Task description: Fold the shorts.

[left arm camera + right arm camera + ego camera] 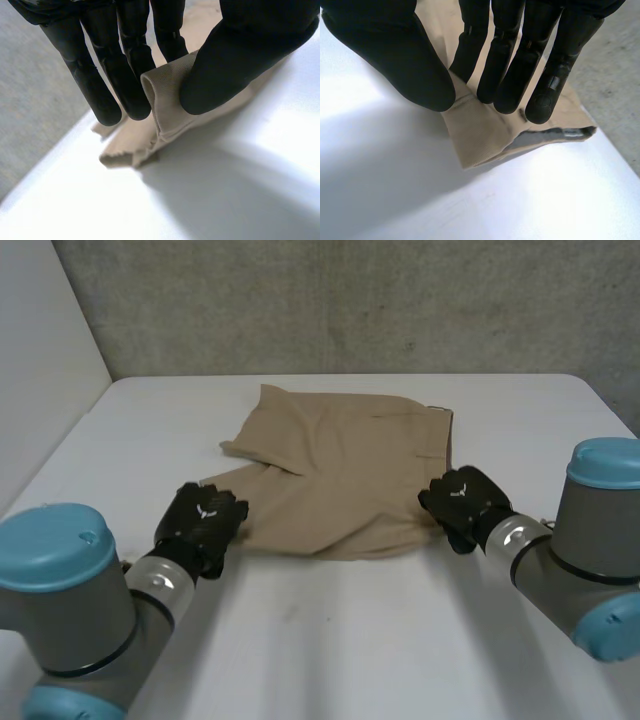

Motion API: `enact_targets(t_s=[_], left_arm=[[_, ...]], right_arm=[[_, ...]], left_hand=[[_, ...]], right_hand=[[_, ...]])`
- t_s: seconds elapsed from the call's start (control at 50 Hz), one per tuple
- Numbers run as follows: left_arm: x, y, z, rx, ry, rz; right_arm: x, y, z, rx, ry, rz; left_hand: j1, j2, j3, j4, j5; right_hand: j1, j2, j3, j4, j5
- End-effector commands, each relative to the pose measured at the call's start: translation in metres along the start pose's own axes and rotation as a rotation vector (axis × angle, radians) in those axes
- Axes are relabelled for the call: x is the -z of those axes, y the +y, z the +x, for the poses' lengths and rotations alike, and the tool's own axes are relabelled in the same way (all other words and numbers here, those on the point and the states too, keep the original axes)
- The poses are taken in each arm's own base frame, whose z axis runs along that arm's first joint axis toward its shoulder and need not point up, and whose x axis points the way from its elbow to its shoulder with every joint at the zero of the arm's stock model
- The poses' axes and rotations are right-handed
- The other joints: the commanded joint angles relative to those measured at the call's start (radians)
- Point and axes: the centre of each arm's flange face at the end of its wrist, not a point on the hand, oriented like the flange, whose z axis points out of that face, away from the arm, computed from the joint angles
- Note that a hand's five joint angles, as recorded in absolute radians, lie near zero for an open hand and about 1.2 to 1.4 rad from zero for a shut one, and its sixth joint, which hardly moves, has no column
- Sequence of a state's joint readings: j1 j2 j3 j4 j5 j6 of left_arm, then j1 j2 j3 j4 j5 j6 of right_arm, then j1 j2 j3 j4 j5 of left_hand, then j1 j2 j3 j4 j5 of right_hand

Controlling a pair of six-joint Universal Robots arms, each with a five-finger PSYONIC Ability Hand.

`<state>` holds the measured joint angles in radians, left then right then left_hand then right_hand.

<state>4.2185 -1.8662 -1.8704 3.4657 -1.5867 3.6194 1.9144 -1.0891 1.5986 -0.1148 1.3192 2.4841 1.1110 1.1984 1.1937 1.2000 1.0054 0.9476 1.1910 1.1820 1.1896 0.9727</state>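
Observation:
The tan shorts (340, 475) lie on the white table (330, 640), with a leg folded over at the left. My left hand (203, 523) is at the near left corner of the cloth. In its wrist view the thumb (240, 55) and fingers (125, 75) pinch a raised fold of the shorts (165, 95). My right hand (462, 502) is at the near right corner, by the waistband. There the thumb (405, 60) and fingers (520, 65) pinch the edge of the shorts (485, 135), lifted a little off the table.
A grey wall (350, 300) runs behind the table's far edge. Bare table (320, 640) stretches between my arms at the front and around the shorts on both sides.

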Motion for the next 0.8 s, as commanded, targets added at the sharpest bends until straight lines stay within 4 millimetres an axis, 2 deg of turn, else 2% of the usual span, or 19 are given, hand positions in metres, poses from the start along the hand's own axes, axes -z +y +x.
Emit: enact_targets(t_s=[0.02,0.12,0.16,0.22,0.24,0.3,0.36,0.44,0.46,0.54,0.58,0.6,0.7,0.8], left_arm=[[0.046,-0.010,-0.009,-0.001,0.062,-0.157],[0.081,-0.010,-0.010,-0.025,0.113,-0.257],[0.103,-0.012,-0.010,-0.066,0.150,-0.305],[0.125,-0.012,-0.008,-0.126,0.194,-0.339],[0.136,-0.013,-0.008,-0.161,0.214,-0.341],[0.144,-0.020,-0.009,-0.202,0.210,-0.290],[0.135,-0.026,-0.010,-0.202,0.175,-0.230],[0.098,-0.037,-0.015,-0.199,0.094,-0.110],[0.082,-0.039,-0.016,-0.198,0.066,-0.081],[0.049,-0.040,-0.015,-0.198,0.049,-0.058],[0.042,-0.038,-0.014,-0.192,0.054,-0.072],[0.037,-0.038,-0.014,-0.180,0.054,-0.079],[0.030,-0.039,-0.015,-0.124,0.048,-0.079],[0.028,-0.041,-0.017,-0.094,0.040,-0.071]], right_arm=[[0.053,-0.022,0.000,0.004,-0.061,-0.087],[0.084,-0.023,-0.003,0.047,-0.135,-0.193],[0.106,-0.024,-0.009,0.102,-0.205,-0.254],[0.140,-0.024,-0.021,0.184,-0.338,-0.347],[0.147,-0.024,-0.022,0.200,-0.366,-0.361],[0.152,-0.026,-0.020,0.219,-0.370,-0.347],[0.142,-0.029,-0.014,0.199,-0.298,-0.298],[0.114,-0.033,0.000,0.098,-0.152,-0.194],[0.109,-0.031,0.001,0.079,-0.137,-0.185],[0.090,-0.026,0.001,0.022,-0.100,-0.149],[0.088,-0.024,0.001,0.005,-0.084,-0.135],[0.086,-0.023,0.001,-0.020,-0.073,-0.126],[0.089,-0.016,-0.003,-0.135,-0.075,-0.133],[0.098,-0.006,-0.018,-0.235,-0.127,-0.163]], left_hand=[[0.285,0.198,0.203,0.196,0.216],[0.285,0.198,0.203,0.196,0.216],[0.285,0.198,0.203,0.196,0.216],[0.285,0.198,0.203,0.196,0.216],[0.285,0.198,0.203,0.196,0.216],[0.285,0.198,0.203,0.196,0.216],[0.285,0.198,0.203,0.196,0.216],[0.285,0.198,0.203,0.196,0.216],[0.285,0.198,0.203,0.196,0.216],[0.285,0.198,0.203,0.196,0.216],[0.285,0.198,0.203,0.196,0.216],[0.285,0.198,0.203,0.196,0.216],[0.285,0.198,0.203,0.196,0.216],[0.285,0.198,0.203,0.196,0.216]], right_hand=[[0.449,0.205,0.214,0.207,0.249],[0.449,0.205,0.214,0.207,0.249],[0.449,0.205,0.214,0.207,0.249],[0.449,0.205,0.214,0.207,0.249],[0.449,0.205,0.214,0.207,0.249],[0.449,0.205,0.214,0.207,0.249],[0.449,0.205,0.214,0.207,0.249],[0.449,0.205,0.214,0.207,0.249],[0.449,0.205,0.214,0.207,0.249],[0.449,0.205,0.214,0.207,0.249],[0.240,-0.004,0.005,-0.002,0.040],[0.044,-0.200,-0.191,-0.198,-0.156],[-0.231,-0.474,-0.465,-0.473,-0.431],[-0.487,-0.730,-0.721,-0.729,-0.686]])
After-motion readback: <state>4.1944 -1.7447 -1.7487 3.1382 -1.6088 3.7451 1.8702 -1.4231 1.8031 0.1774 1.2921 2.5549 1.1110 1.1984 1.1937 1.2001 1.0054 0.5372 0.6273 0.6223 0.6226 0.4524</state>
